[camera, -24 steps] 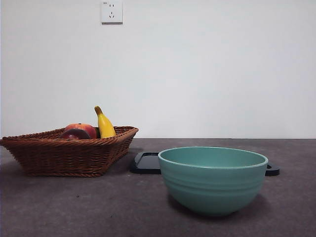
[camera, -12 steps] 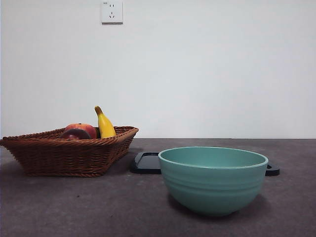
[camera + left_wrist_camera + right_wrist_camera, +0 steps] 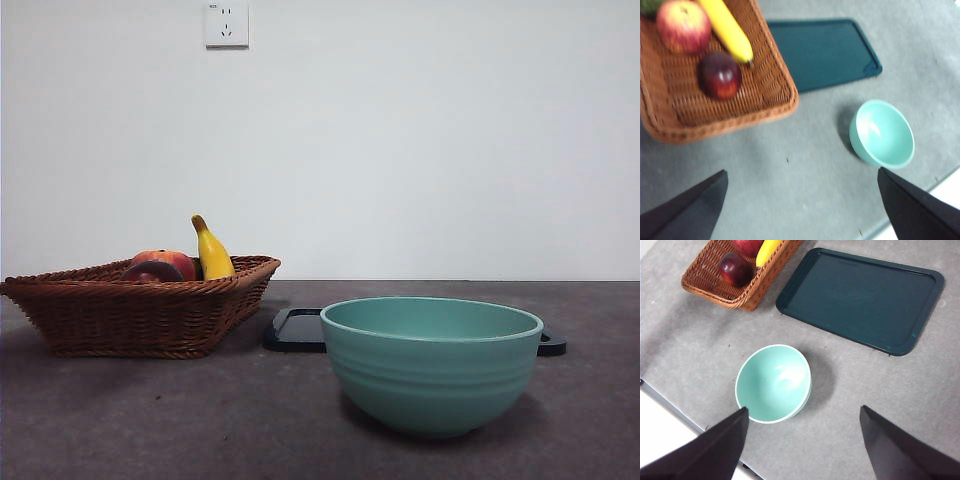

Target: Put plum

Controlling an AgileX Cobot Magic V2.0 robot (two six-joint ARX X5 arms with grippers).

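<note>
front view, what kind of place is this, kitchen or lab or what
Most likely a bare test bench, not a kitchen: a grey table against a blank white wall with one socket, holding only a fruit basket, bowl and dark tray.

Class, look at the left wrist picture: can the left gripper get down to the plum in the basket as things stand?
Probably yes. The plum lies uncovered in the basket, apart from the banana and apple, and the left gripper is open and empty.

A wicker basket (image 3: 140, 315) holds an apple (image 3: 683, 26) and banana (image 3: 211, 252), beside a dark tray (image 3: 862, 300) and teal bowl (image 3: 431, 362).
</note>
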